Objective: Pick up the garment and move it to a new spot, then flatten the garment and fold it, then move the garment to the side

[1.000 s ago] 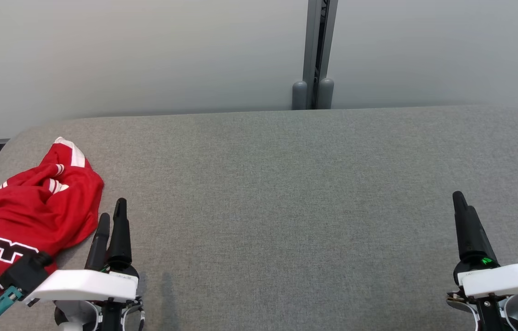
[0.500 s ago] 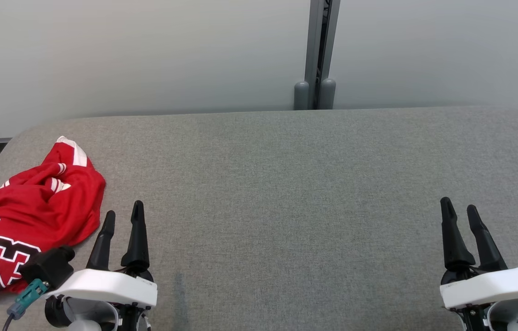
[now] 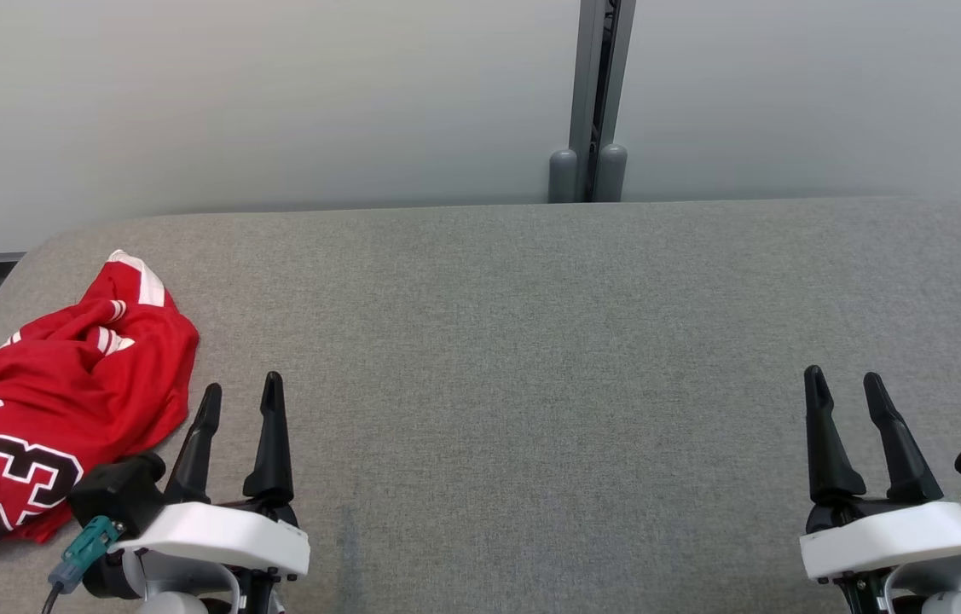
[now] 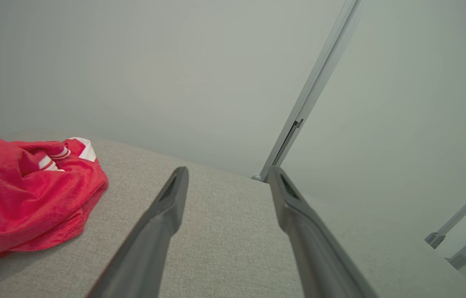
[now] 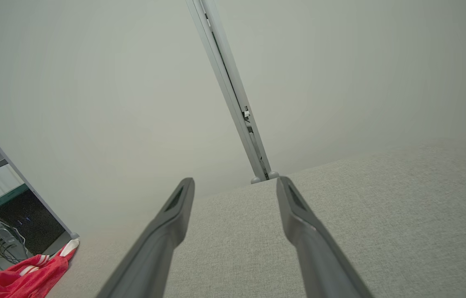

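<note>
Jersey (image 3: pixel 62 401), red, no. 23, crumpled at left edge of grey fabric surface (image 3: pixel 531 324), nr front-left corner. Just left of left gripper (image 3: pixel 241 390), long axis roughly front-to-back. Jaws there apart, empty; right gripper (image 3: pixel 842 379) well apart by right edge, likewise spread & empty. Nearer arm: left, so prob. its pickup

Red garment (image 4: pixel 22 198) crumpled on grey table (image 4: pixel 224 231), near spread, empty jaws.

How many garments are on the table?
1. The garment lies crumpled at the left end of the table, just left of the left gripper. Another piece could be hidden in its folds.
</note>
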Controlling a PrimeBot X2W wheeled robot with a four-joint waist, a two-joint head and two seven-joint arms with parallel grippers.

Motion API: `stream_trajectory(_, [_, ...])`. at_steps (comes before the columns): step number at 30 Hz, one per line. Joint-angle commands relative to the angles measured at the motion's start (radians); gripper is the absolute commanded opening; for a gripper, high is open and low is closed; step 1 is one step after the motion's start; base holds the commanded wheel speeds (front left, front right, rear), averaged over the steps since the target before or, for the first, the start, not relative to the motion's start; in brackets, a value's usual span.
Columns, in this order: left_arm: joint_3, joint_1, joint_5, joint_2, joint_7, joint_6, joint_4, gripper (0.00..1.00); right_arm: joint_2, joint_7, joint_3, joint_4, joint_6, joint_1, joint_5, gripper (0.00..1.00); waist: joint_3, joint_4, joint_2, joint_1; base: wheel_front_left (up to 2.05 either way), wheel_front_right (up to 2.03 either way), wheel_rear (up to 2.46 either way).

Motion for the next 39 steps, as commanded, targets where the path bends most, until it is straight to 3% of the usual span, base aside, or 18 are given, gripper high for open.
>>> stream_trajectory(1, [-0.002, -0.014, 0.023, 0.007, -0.006, 0.003, -0.011, 1.0, -0.003, -0.01, 0.0, -0.013, 0.002, -0.012, -0.024, 1.0, 0.0, 0.0, -0.0001, 0.0, 0.0, 0.0, 0.0])
stream_trajectory(39, [-0.045, -0.02, 0.313, 0.001, -0.09, 0.025, -0.011, 1.0, -0.001, -0.095, 0.039, -0.035, 0.002, 0.014, -0.352, 1.0, -0.006, 0.015, -0.0001, 0.0, 0.0, 0.0, 0.0])
